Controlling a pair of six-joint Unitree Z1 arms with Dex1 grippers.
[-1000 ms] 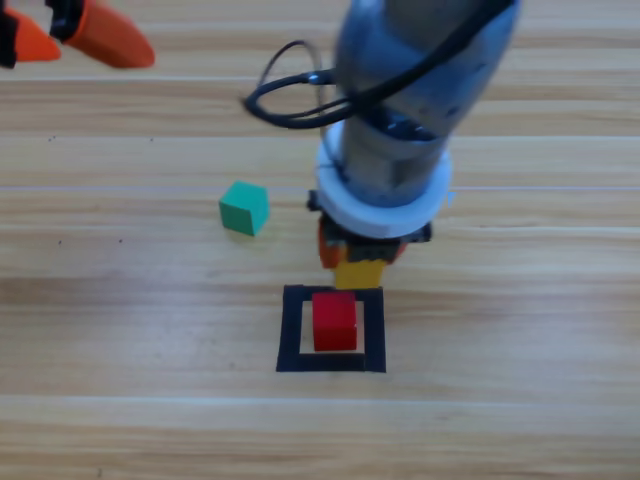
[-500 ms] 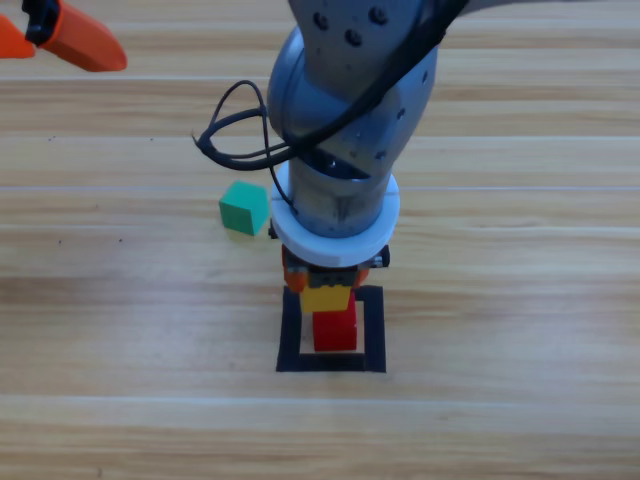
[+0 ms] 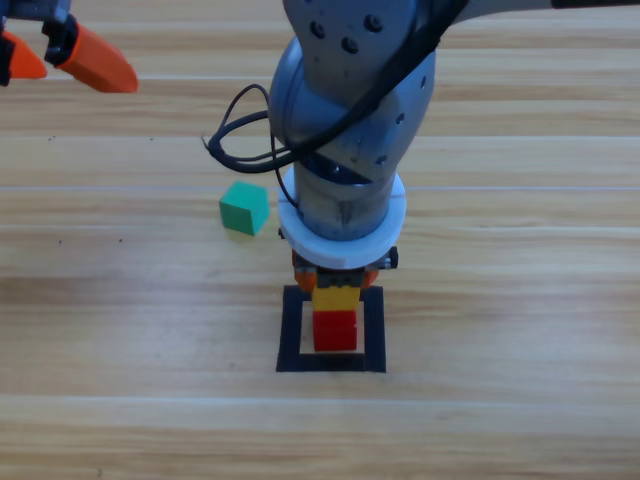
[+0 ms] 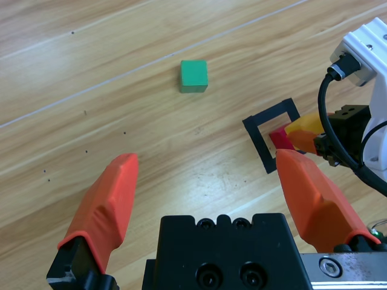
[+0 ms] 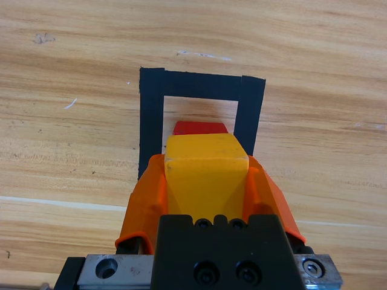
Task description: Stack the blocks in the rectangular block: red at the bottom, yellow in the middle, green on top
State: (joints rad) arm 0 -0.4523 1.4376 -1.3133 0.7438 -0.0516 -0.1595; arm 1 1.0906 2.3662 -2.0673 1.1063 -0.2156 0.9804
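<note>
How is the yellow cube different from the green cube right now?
The small bright-yellow cube is clamped in the right pincer, while the small teal-green cube sits free on the wooden table. The yellow cube is over the small red cube inside the black tape square; the green cube lies outside that square. Both are plain cubes of the same size.

Right arm (image 3: pixel 350 110) is sporting a rounded grey shell, looping black cable (image 3: pixel 245 140), orange-jawed claw with black screwed body (image 5: pixel 211 254).
</note>
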